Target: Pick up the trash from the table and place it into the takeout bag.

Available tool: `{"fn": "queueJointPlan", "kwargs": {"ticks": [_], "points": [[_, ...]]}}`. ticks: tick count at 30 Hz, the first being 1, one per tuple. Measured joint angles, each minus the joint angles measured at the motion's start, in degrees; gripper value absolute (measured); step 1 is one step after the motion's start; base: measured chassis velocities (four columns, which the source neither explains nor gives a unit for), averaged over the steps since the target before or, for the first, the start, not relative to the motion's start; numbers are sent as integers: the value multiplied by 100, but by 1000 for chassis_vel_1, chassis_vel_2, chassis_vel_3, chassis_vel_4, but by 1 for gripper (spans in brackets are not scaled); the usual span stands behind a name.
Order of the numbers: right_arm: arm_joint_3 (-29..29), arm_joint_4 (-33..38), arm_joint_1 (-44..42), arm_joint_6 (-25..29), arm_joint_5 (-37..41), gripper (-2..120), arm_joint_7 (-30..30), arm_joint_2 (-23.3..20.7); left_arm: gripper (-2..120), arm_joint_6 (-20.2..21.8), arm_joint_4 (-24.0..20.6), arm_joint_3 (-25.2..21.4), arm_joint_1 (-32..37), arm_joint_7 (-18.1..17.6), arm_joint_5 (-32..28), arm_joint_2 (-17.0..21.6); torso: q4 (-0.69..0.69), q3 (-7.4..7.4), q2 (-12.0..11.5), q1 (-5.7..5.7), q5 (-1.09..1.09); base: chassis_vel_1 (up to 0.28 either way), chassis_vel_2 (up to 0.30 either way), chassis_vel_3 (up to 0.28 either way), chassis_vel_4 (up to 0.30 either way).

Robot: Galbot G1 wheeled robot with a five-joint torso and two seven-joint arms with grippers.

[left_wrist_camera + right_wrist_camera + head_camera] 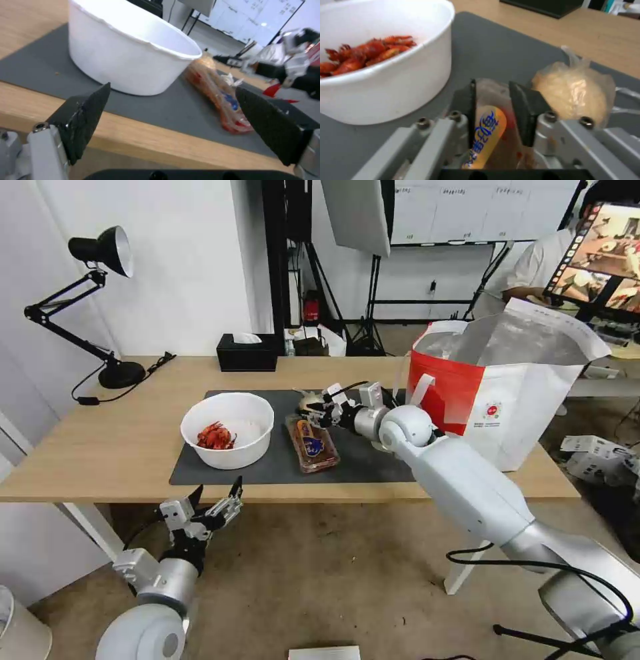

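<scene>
Right end effector (491, 100) narrowly parted astride one clear tray (311, 444); left end effector (215, 499) wide open, empty; one bowl (228, 429), one knotted bag (573, 92).

A white round bowl (227, 439) holding red crayfish shells (215, 436) sits left on the desk's (100, 447) grey mat (280, 463). Right of it lies a clear plastic tray (312, 445), a knotted bag (309, 401) just beyond. The red-and-white takeout bag (507, 400) stands open at the far right.

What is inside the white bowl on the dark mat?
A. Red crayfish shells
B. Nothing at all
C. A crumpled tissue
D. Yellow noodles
A: the head view shows a small heap of red crayfish shells lying in the white bowl, and the right wrist view shows the same red shells piled against the bowl's inner wall.
</scene>
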Motion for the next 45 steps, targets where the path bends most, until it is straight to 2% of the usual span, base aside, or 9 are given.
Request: {"fn": "queueJointPlan", "kwargs": {"ticks": [2, 4, 6, 7, 10, 12, 19, 36, 45], "points": [[-4, -25, 3, -5, -30, 21, -14, 9, 100, 34, 0, 3, -27, -16, -85, 21, 0, 0, 0, 0, 0, 0, 0, 0, 0], [-59, -120, 24, -18, -158, 7, -76, 0, 100, 262, 0, 27, -179, -56, -603, 173, 0, 0, 0, 0, 0, 0, 0, 0, 0], [-74, -143, 32, -19, -170, 4, -89, -10, 100, 365, 0, 44, -235, -57, -792, 225, -1, 0, 0, 0, 0, 0, 0, 0, 0], [-80, -175, 40, -25, -174, 0, -94, -18, 100, 556, 0, 82, -344, -59, -1134, 333, -1, 0, 0, 0, 0, 0, 0, 0, 0], [-81, -201, 41, -35, -164, 0, -105, -19, 100, 723, 1, 139, -477, -71, -1480, 448, -1, 0, 0, 0, 0, 0, 0, 0, 0], [-117, -238, 41, -35, -150, 0, -144, -12, 100, 895, 91, 231, -690, -152, -1975, 629, -1, 0, 0, -1, 0, 0, 0, 0, 0], [-210, -328, 58, -31, -146, 0, -290, 58, 100, 963, 413, 379, -1038, -260, -2837, 980, 0, 0, 0, 0, 0, 0, 0, 0, 0], [-308, -245, 99, -32, -143, 0, -353, -32, 100, 1297, 761, 771, -1960, -755, -3942, 1165, -1, 0, 0, 0, 0, 0, 0, 0, 0], [-309, -136, 104, -36, -113, 0, -338, -131, 100, 1582, 938, 961, -2213, -989, -4064, 1057, 0, 0, 0, 0, 0, 0, 0, 0, 0]]}}
